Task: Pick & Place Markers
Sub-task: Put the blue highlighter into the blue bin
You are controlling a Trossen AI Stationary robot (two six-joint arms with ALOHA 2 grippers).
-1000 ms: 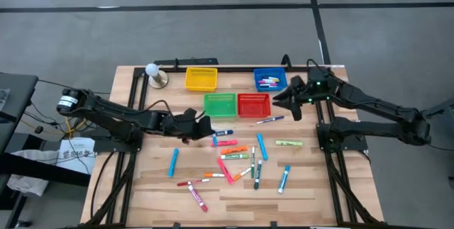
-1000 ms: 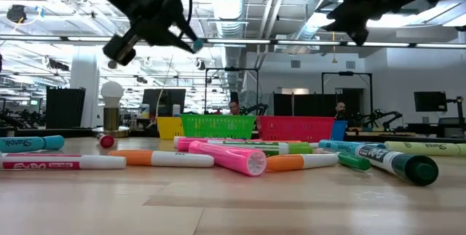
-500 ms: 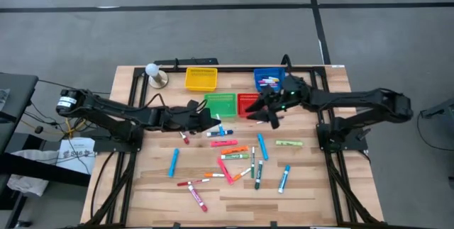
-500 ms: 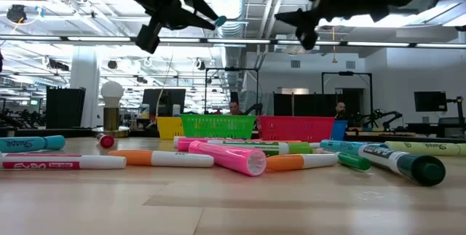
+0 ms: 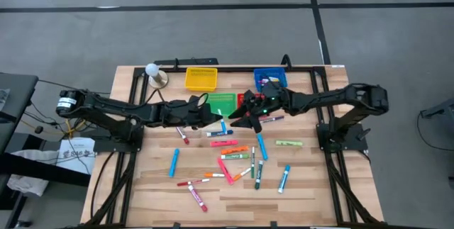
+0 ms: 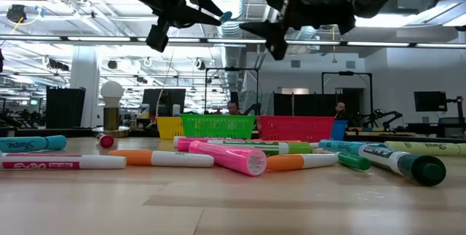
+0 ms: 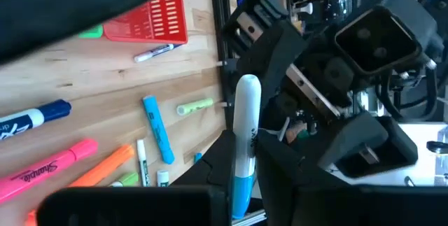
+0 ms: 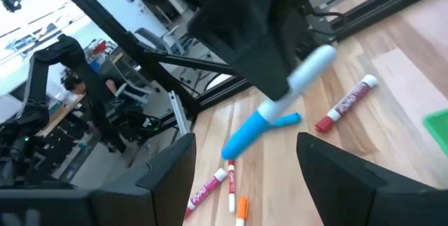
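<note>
My left gripper (image 5: 211, 115) is shut on a white marker with a blue end (image 7: 243, 135), held in the air in front of the green basket (image 5: 221, 101). The marker's blue end also shows in the high view (image 5: 223, 124) and the low view (image 6: 226, 17). My right gripper (image 8: 246, 145) is open and faces that marker (image 8: 280, 110) from close by without touching it. It hangs over the red basket's near edge (image 5: 245, 115). Several other markers (image 5: 235, 156) lie scattered on the table's middle. My left gripper pinches the marker between its two fingers about where the white barrel meets the blue end (image 7: 239, 181). The white end (image 7: 247, 86) sticks out ahead of the fingers and the blue end (image 8: 241, 136) sticks out behind. The marker is tilted and lifted clear of the table.
A yellow basket (image 5: 201, 79) and a blue basket (image 5: 270, 80) holding several markers stand at the far edge, and the red basket (image 6: 295, 127) stands beside the green one. A white ball on a stand (image 5: 154, 73) is at the far left.
My right gripper has swung from beside the blue basket toward the table's left and now faces my left gripper. My left gripper has carried the blue-ended marker up and toward the table's right and far side. A red marker shows where it had been.
</note>
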